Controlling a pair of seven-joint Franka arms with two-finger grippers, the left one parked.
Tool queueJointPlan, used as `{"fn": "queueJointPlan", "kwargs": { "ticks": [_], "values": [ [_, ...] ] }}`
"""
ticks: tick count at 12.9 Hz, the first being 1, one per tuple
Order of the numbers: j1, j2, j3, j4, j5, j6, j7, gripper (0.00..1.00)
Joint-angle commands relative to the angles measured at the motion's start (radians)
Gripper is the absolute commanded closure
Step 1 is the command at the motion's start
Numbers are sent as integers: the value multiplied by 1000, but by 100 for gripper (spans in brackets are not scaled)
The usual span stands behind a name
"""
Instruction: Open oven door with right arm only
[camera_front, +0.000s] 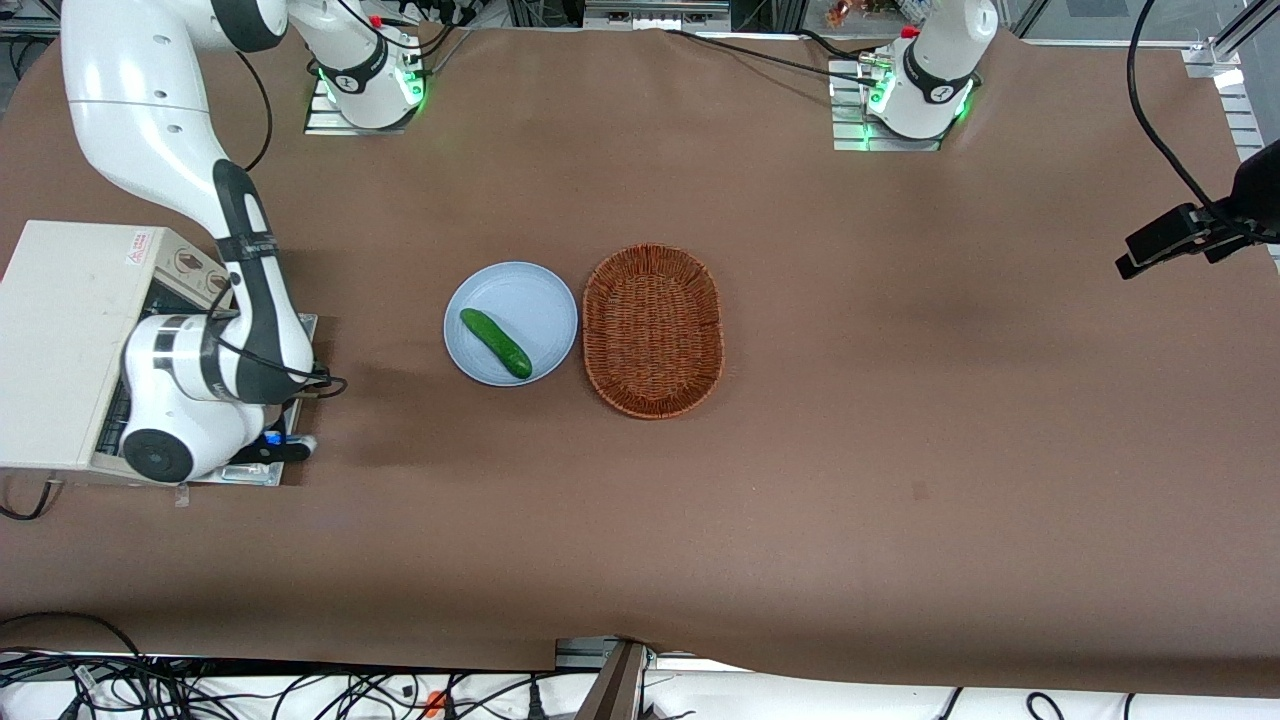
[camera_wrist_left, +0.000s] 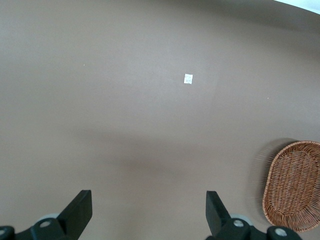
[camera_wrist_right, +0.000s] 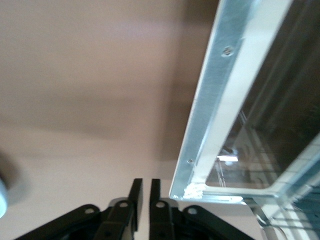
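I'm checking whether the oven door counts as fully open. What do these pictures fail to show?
- Front view: the right arm covers most of the oven door, so its angle is unclear.
- Right wrist view: the oven door is cut off by the edge; the handle is not visible.
- Right wrist view: the pincer sits beside the door's corner, fingers nearly together; contact cannot be judged.
- The oven interior is hidden in the front view.

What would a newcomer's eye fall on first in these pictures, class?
The large white right arm bends over the cream-white toaster oven at the working arm's end of the table, its dark end effector shut beside the lowered glass oven door. Mid-table, a green cucumber lies on a pale blue plate beside a woven wicker basket.
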Motion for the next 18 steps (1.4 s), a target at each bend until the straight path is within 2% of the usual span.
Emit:
{"fn": "queueJointPlan", "kwargs": {
  "ticks": [1, 2, 5, 11, 13, 18],
  "values": [
    [-1, -73, -6, 14, 22, -27, 1, 7],
    [-1, -102, -6, 14, 22, -27, -16, 0],
    [-4, -187, -13, 14, 21, -41, -77, 0],
    [-12, -384, -29, 37, 18, -135, -78, 0],
    [-13, -449, -47, 36, 19, -208, -78, 0],
    [-15, -530, -56, 36, 14, -193, -76, 0]
  ]
}}
